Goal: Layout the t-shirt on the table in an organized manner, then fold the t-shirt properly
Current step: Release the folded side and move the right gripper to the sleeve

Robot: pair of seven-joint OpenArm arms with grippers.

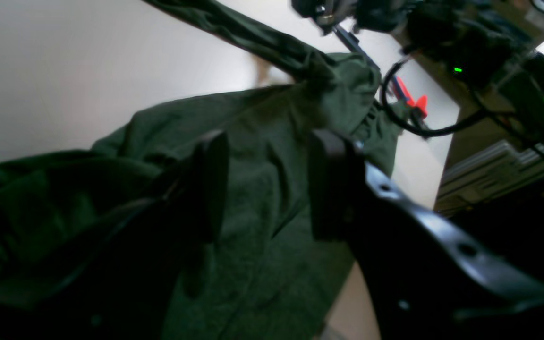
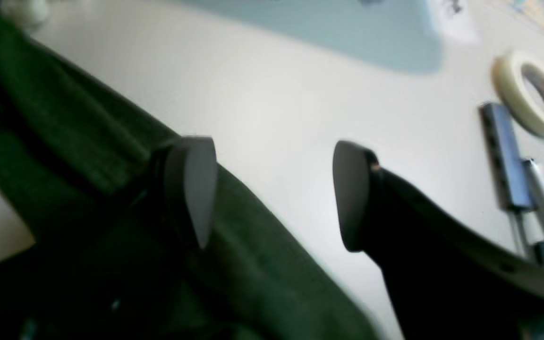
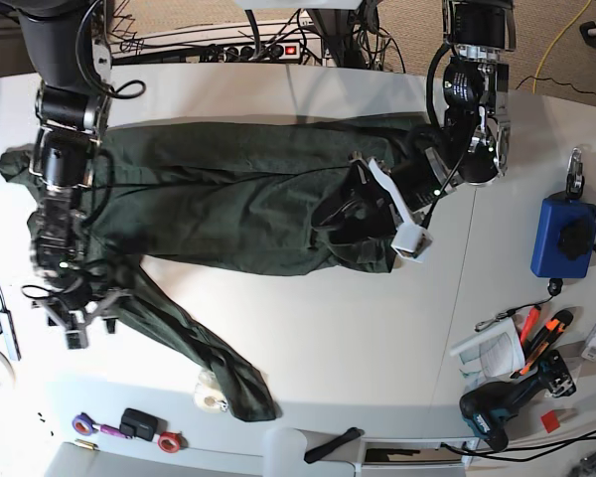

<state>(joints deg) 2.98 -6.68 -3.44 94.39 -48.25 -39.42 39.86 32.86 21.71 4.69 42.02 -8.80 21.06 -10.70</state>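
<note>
T-shirt (image 3: 238, 194) cloth lies under both end effectors: the left end effector (image 1: 267, 184) hovers high over the bunched fabric with its jaws parted and nothing pinched between them, and the right end effector (image 2: 272, 193) stands spread wide, one finger over a sleeve, the other over bare bench (image 2: 300, 108), grasping nothing. Outward from there, the garment is spread across the far half of the bench, its body fairly flat. One sleeve trails off diagonally toward the near edge, and the end by the left arm is rumpled. By my reading the layout is only partly done: the sleeve and the rumpled end need straightening, and no fold has begun. Its long axis runs side to side across the base view. A roll of tape (image 2: 531, 94) sits apart.
</note>
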